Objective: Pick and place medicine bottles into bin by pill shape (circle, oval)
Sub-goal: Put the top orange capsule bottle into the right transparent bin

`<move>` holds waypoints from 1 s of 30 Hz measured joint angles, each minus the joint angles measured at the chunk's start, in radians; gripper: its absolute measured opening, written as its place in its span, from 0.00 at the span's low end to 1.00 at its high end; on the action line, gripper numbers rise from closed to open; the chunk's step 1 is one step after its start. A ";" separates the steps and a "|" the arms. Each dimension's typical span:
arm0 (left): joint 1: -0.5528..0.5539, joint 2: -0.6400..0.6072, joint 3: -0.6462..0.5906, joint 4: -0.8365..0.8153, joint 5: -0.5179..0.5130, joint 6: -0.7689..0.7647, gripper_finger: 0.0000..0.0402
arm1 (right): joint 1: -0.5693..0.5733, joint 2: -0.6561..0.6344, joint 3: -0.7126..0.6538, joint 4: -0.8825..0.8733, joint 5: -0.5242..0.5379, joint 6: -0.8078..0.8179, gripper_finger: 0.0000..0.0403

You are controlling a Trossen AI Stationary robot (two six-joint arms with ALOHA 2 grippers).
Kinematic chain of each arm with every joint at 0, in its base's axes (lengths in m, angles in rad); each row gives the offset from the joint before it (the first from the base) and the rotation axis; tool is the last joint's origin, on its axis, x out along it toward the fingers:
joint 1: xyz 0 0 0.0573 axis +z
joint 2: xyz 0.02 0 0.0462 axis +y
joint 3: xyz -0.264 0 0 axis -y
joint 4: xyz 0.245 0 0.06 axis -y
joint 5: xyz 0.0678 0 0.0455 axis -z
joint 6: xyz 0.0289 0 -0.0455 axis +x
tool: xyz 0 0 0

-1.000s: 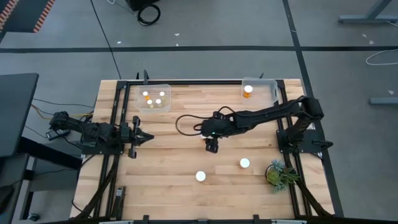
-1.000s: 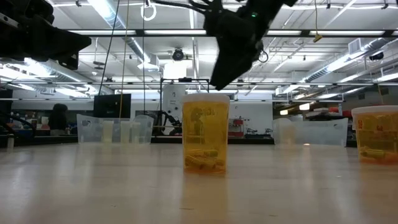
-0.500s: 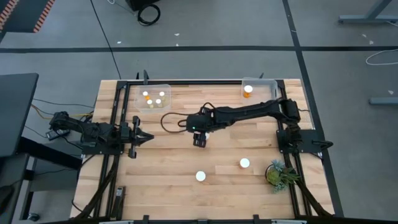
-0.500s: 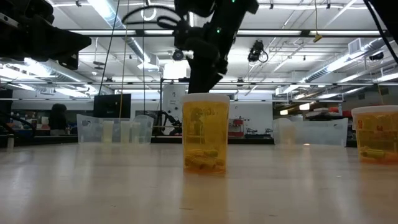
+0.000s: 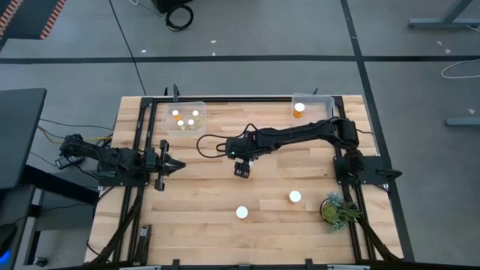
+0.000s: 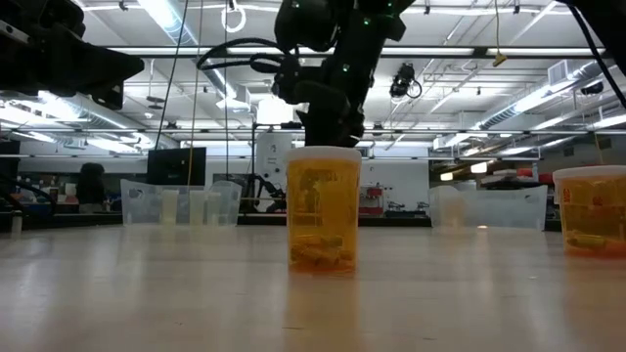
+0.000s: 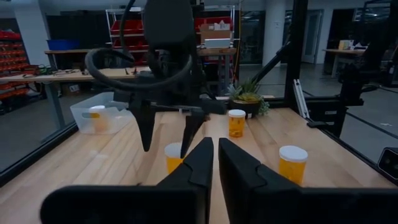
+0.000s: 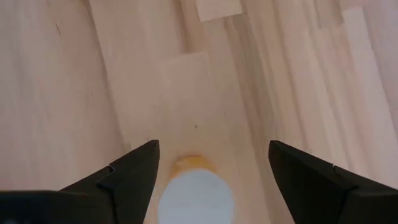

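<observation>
amber bottles with white caps, pale wood table

Right hand: table centre, arm stretched in from 3 o'clock.
Left hand: parked at 9 o'clock edge, tips pointing inward.
Loose medicine bottles: two white caps at 6 o'clock, near plant.
Left bin: 11 o'clock, several capped bottles inside.
Right bin: 1 o'clock, one bottle inside.

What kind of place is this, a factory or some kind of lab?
Most likely a robotics lab or workshop in an open industrial hall. Two dark robot arms are mounted on a wooden table, exposed ducts and strip lights run overhead, and shelves of red bins and workbenches stand behind.
</observation>
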 joint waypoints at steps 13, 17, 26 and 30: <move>0.000 0.008 0.000 0.005 0.000 0.000 0.06 | 0.001 0.059 -0.005 -0.023 -0.021 0.002 0.79; 0.000 0.016 0.000 0.000 -0.001 0.001 0.08 | -0.003 0.063 -0.005 -0.044 -0.048 0.027 0.77; 0.000 0.018 0.000 0.000 0.000 0.001 0.07 | -0.003 0.063 -0.005 -0.086 -0.056 0.053 0.69; 0.000 0.018 0.000 0.000 0.000 0.000 0.06 | -0.003 0.063 -0.005 -0.086 -0.057 0.053 0.63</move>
